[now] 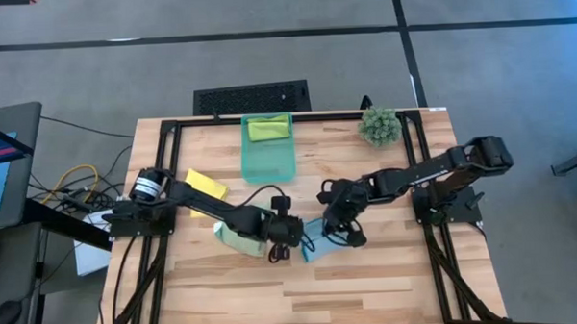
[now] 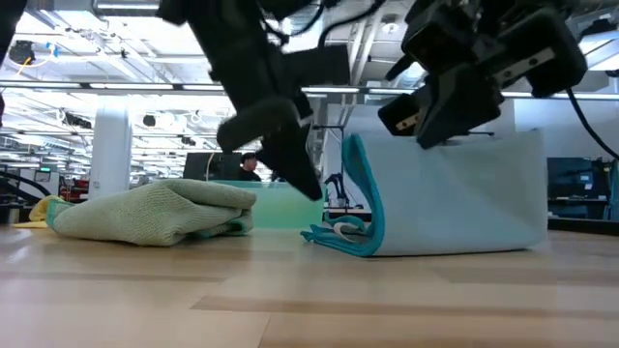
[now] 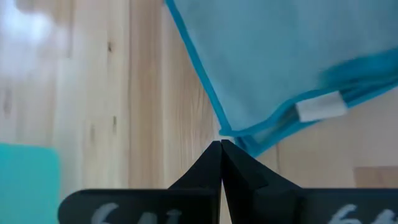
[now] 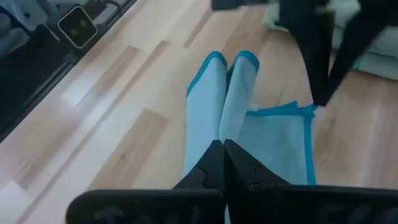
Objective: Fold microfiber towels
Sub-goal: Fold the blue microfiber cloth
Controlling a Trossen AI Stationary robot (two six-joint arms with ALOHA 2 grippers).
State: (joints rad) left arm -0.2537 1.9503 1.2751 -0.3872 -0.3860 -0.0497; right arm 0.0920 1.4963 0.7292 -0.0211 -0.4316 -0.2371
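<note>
The light blue square microfiber towel (image 2: pixel 455 198) sits mid-table, half lifted – one layer stands upright while the rest lies flat on the light wooden slatted table (image 1: pixel 369 275). The right gripper (image 4: pixel 222 144) is pinching a raised fold of it, fingers pressed tight on the cloth. The left gripper (image 3: pixel 221 144) is pressed together with nothing in it, its tips right at the towel's darker blue hemmed corner. Just beside sits a folded pale green microfiber towel (image 2: pixel 155 213).

My worry: the pinch looks shallow, so a layer could slip out as it swings over – and you'd get a skewed fold. That idle left tip could also snag the hem and drag it.
</note>
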